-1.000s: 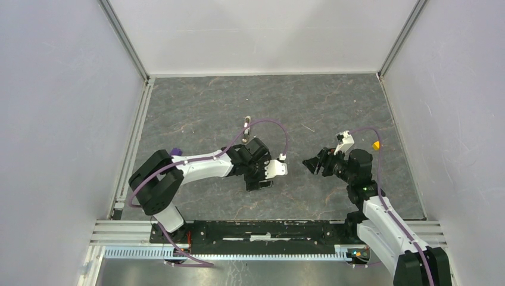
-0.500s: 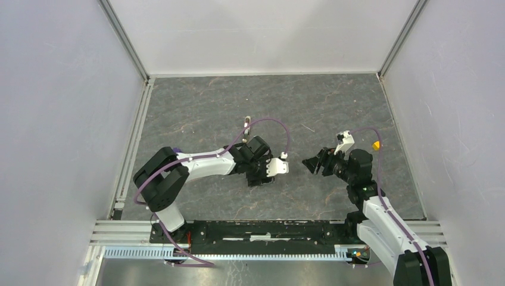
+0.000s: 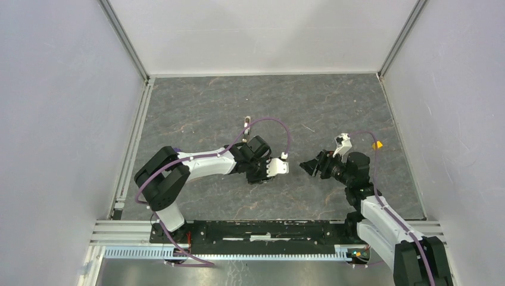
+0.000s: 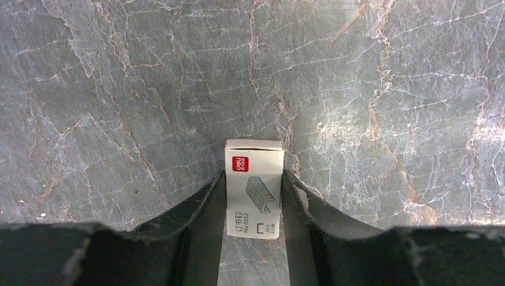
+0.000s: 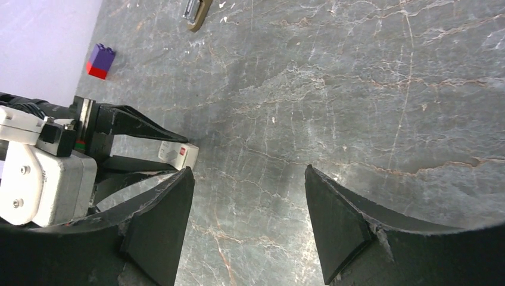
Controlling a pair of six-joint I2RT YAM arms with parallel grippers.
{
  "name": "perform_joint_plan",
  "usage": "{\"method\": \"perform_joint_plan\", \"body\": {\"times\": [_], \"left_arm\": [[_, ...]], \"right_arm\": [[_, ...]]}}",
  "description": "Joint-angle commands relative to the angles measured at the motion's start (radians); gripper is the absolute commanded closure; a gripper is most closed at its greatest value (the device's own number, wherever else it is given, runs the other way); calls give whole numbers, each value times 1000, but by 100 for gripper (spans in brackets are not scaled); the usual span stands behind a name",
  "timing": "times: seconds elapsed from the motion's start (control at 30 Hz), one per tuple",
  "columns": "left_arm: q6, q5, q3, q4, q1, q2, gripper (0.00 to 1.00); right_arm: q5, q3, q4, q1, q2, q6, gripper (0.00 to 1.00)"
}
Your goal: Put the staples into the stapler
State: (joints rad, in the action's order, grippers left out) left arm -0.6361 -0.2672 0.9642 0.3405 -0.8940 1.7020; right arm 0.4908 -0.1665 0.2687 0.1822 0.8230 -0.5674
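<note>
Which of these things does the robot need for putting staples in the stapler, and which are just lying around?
Needed for the job:
- staple box
- stapler

Just lying about:
- purple-and-red block
- yellow cube

Top external: I look down from high up, behind the arms' mounting rail [image 3: 262,229], toward the back wall [image 3: 262,36]. The whole grey worktop [image 3: 208,101] fits in frame, seen from afar.
Left wrist: I hang close over the worktop, facing almost straight down past the left fingers [image 4: 196,220] onto the staple box [image 4: 253,187].
Right wrist: I sit low and tilted, looking across the worktop past the right fingers [image 5: 161,220] toward its left side.
Shared, both wrists: the staple box and the left fingers.
Shared, top and right wrist: the stapler [image 5: 199,15] and a purple-and-red block [image 5: 98,61].
</note>
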Motion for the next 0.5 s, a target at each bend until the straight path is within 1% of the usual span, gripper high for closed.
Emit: {"method": "perform_joint_plan", "body": {"times": [0.0, 0.3, 0.47], "left_arm": [[48, -31, 11, -62, 3, -22, 56], [159, -43, -88, -256, 3, -129, 57], [191, -54, -123, -326, 3, -175, 57]], "right_arm": [[31, 33, 158, 16, 27, -77, 25], [82, 39, 395, 134, 185, -164, 24], [117, 51, 532, 152, 282, -214, 24]]}}
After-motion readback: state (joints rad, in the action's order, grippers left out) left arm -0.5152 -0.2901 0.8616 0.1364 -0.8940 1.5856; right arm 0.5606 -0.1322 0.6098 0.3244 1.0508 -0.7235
